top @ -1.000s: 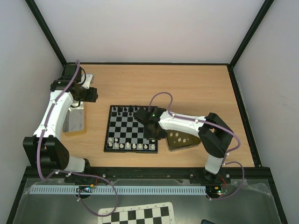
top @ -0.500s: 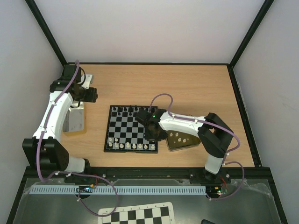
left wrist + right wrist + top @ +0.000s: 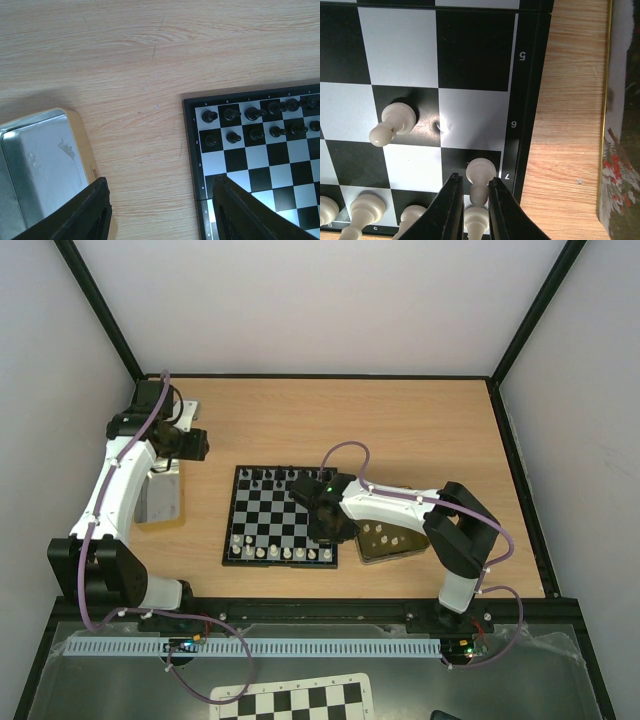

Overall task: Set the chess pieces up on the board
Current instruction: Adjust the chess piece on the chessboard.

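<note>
Left of the small black-and-grey chessboard [image 3: 275, 512], the left tool [image 3: 160, 197] hangs over the wooden counter [image 3: 125, 60], jaws apart and empty. At the board's right edge, the right tool [image 3: 472, 195] pinches a tiny cream-white pawn [image 3: 480, 172] by its neck. The pawn is probably light, rigid, slick and easily tipped.

R gripper [image 3: 474, 178] creeps a hair toward the near-right corner of the board [image 3: 270, 515] vs a sec ago (barely visible tbh), jaws closing in around a white pawn [image 3: 480, 171].
</note>
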Available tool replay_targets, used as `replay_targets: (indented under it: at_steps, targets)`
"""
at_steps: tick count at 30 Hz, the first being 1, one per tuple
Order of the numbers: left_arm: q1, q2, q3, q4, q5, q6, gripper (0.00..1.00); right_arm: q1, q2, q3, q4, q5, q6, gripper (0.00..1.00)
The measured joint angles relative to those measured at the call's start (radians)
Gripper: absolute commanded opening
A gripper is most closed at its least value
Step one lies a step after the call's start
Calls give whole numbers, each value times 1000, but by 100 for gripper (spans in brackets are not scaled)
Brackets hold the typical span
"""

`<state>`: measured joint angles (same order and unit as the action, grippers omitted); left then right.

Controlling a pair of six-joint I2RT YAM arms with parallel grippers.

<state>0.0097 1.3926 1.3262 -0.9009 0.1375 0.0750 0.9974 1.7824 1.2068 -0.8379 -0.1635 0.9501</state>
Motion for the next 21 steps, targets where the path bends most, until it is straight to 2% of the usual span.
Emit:
replay_targets:
  at_steps: [12, 16, 21]
  targets:
    - [0, 0, 0, 0, 0, 0, 57, 17, 0, 0, 6, -12, 0, 14]
    - [0, 0, 0, 0, 0, 0, 57, 17, 0, 0, 4, 2, 1, 24]
    - [0, 0, 0, 0, 0, 0, 57, 16, 0, 5, -13, 26, -1, 27]
